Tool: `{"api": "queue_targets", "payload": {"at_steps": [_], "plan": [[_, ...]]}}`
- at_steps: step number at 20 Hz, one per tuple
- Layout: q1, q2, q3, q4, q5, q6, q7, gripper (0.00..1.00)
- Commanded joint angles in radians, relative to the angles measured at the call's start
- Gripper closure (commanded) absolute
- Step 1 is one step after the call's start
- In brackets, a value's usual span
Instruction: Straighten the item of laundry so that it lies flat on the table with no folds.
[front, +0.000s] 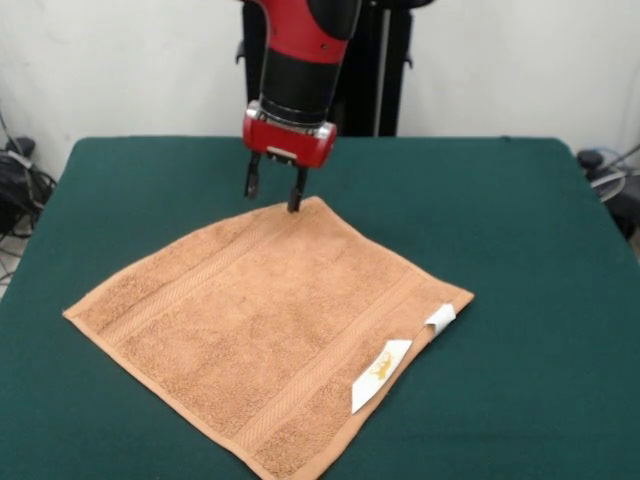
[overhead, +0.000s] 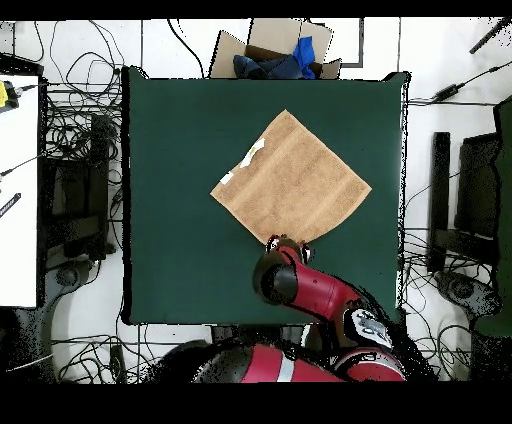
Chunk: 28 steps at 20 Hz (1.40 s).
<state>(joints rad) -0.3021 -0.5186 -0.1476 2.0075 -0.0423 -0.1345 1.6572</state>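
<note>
towel (front: 265, 335): peach-orange terry, lying spread flat mid-table, turned diamond-wise
gripper (front: 274, 191): hovering at towel's far corner, fingers spread, pinching nothing
tags (front: 380, 374): white, sitting on towel's right edge
table (front: 540, 250): green cloth, lying under towel

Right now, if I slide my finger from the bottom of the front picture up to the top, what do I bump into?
Near to far in the front view: towel, with its long white tag near the front edge, then the gripper at the towel's far corner, then bare green table, then the wall behind.
</note>
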Motion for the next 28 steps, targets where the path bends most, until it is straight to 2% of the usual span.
{"api": "queue_targets", "payload": {"at_steps": [1, 9, 14, 22, 28], "plan": [[0.027, -0.016, 0.077, -0.122, 0.081, 0.136, 0.164, 0.00], [0.037, -0.032, 0.071, -0.197, 0.109, 0.241, 0.150, 0.00], [0.039, -0.014, 0.073, -0.213, 0.106, 0.238, 0.159, 0.00], [0.061, 0.027, 0.045, -0.177, 0.105, 0.171, 0.205, 0.00], [0.118, 0.028, -0.017, -0.126, 0.122, 0.159, 0.235, 0.00]]}}
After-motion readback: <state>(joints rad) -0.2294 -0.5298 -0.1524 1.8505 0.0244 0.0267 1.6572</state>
